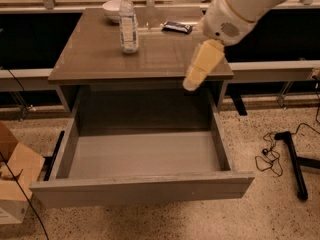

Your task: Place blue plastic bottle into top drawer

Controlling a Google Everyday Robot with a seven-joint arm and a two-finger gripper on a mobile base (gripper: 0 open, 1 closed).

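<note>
Upright blue plastic bottle (128, 23) on table (165, 56); open top drawer (145, 188) beneath gripper (192, 83).

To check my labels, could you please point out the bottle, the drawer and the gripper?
bottle (128, 28): camera view, on its label.
drawer (145, 190): camera view, on its front panel.
gripper (192, 82): camera view, at its tip, over the front right edge of the table (100, 59).

Hand (191, 82) hangs at the front-right edge of the counter (95, 64), hiding a bit of that edge. Arm (250, 4) cut off at top-right. White bowl (111, 9) partly behind blue plastic bottle (128, 24); bottle label unreadable. Cardboard box (12, 184) cropped at left.
</note>
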